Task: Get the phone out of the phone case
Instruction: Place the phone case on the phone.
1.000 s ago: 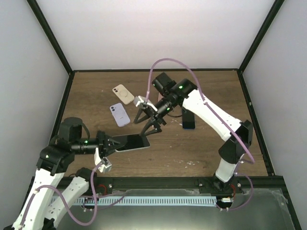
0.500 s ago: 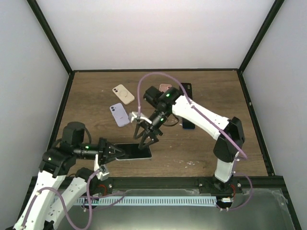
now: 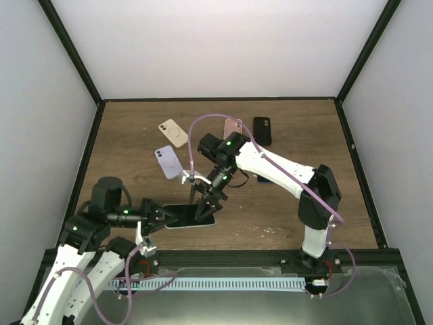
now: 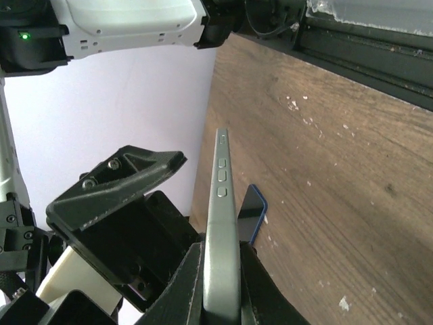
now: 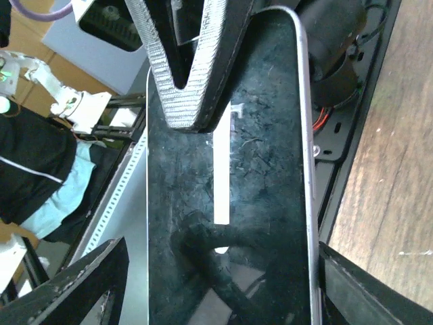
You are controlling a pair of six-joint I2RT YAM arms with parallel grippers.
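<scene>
Phone [image 3: 191,215], in its case, is held up in the air, well above the near part of the tabletop [image 3: 284,217], left of the middle. The left end effector [image 3: 161,217] is clamped on its left end, the thin edge pinched between both fingers [image 4: 186,294]. The right end effector [image 3: 206,205] stands over its right end, spread wide; whether it touches the screen is unclear. A lilac phone [image 3: 168,162] lies farther back.

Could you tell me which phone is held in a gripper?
The dark-screened, grey-edged phone nearest the bases: the left gripper clamps it, while the lavender phone, beige phone, pink phone and black phone lie free.
</scene>
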